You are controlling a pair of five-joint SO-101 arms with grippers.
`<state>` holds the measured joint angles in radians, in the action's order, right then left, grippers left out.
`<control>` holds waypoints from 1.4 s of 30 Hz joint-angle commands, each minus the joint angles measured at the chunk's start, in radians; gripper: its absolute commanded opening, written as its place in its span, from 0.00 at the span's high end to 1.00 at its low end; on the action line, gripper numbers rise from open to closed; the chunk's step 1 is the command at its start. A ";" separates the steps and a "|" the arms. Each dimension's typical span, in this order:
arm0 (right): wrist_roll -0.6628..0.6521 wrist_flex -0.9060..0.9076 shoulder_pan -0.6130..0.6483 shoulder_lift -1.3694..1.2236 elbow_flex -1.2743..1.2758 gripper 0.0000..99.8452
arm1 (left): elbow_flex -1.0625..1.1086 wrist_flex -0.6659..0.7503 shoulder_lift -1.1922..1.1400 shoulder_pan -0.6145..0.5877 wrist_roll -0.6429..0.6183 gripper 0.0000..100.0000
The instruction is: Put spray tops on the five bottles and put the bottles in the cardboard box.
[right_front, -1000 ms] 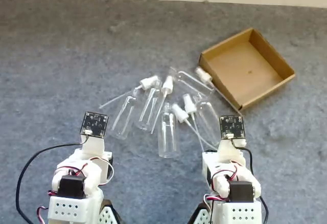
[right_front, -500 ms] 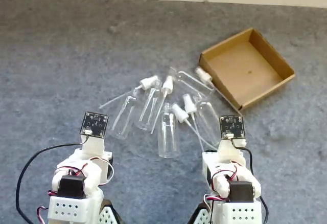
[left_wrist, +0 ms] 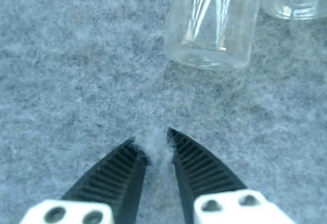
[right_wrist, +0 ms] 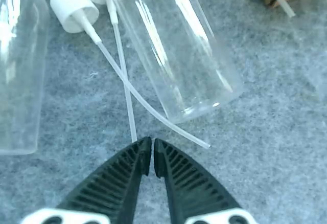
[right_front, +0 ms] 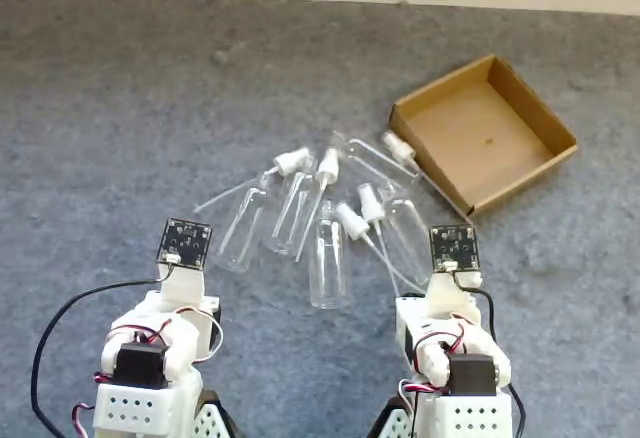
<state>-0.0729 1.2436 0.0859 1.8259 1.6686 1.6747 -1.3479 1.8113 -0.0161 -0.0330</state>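
**Desk:** Where do your parts lie?

**Floor:** The five bottles (right_front: 328,258) lie on their sides on the grey carpet (right_front: 120,108) with spray tops (right_front: 352,221) scattered among them. They are just ahead of both arms, likely so either can reach. The cardboard box (right_front: 480,133) waits open beyond, on your right arm's side.

**Desk:** And your grippers?

**Floor:** The left gripper (left_wrist: 152,137) has its jaws parted a crack and is empty. The right gripper (right_wrist: 152,144) has its jaws all but touching and is empty, beside a dip tube (right_wrist: 127,111).

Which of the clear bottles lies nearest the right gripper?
The bottle farthest to the right: its base sits just ahead of the right gripper. The other four bottles lie farther off, toward the left arm's side.
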 commanded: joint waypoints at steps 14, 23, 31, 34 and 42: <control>0.005 0.007 0.008 0.012 0.156 1.00 | 0.019 -0.006 0.013 0.016 0.011 1.00; 0.005 0.007 0.008 0.012 0.156 1.00 | 0.019 -0.006 0.013 0.016 0.011 1.00; 0.005 0.007 0.008 0.012 0.156 1.00 | 0.019 -0.006 0.013 0.016 0.011 1.00; 0.005 0.007 0.008 0.012 0.156 1.00 | 0.019 -0.006 0.013 0.016 0.011 1.00; 0.005 0.007 0.008 0.012 0.156 1.00 | 0.019 -0.006 0.013 0.016 0.011 1.00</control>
<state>-0.0729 1.2436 0.0859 1.8259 1.6686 1.6747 -1.3479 1.8113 -0.0161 -0.0330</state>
